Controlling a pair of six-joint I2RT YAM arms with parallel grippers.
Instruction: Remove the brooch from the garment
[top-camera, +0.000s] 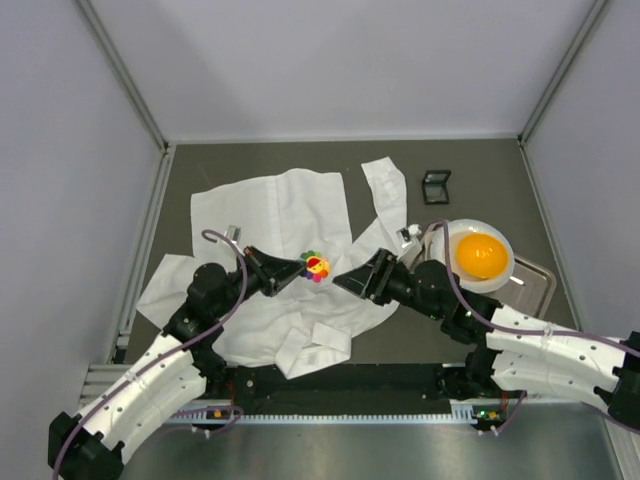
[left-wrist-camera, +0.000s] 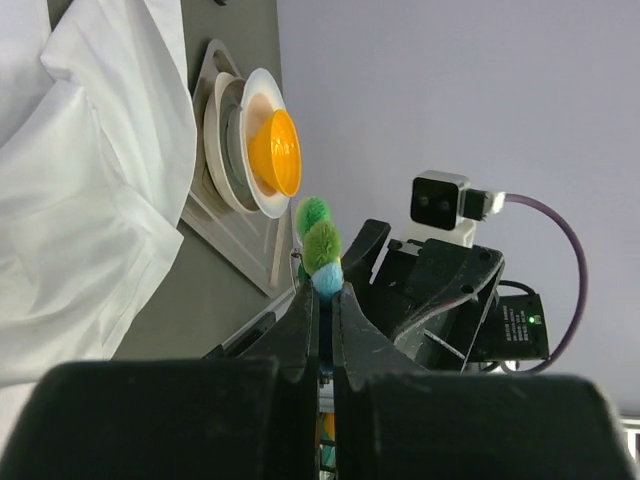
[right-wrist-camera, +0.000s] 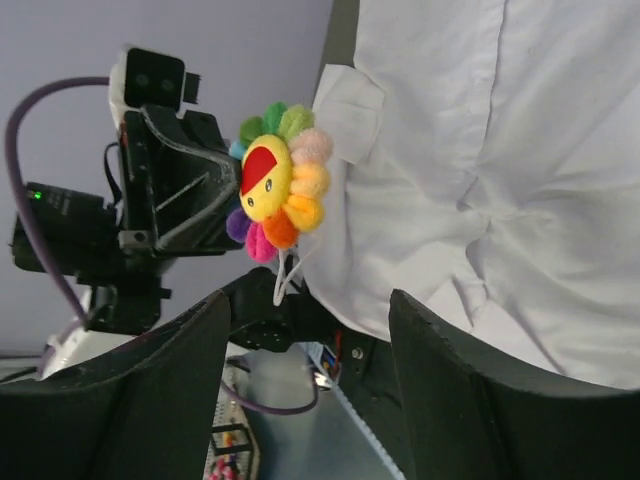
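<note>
- One brooch (right-wrist-camera: 275, 180), clamped edge-on between the left fingers (top-camera: 298, 271).
- It sits just ahead of the right fingers (top-camera: 348, 278), which stand apart and hold nothing.
- One shirt (top-camera: 270, 210) lies below both.
- The brooch looks plush and light, so pinch its rim.
- The thin shirt may lift along.

Between the two dark fingers of the right gripper (right-wrist-camera: 308, 310), spread wide in the foreground, the brooch (right-wrist-camera: 275, 185), yellow-faced with a red mouth and many-coloured petals, sits at the tip of the black left gripper (right-wrist-camera: 225, 192), beside the creased white garment (right-wrist-camera: 480, 150).
</note>
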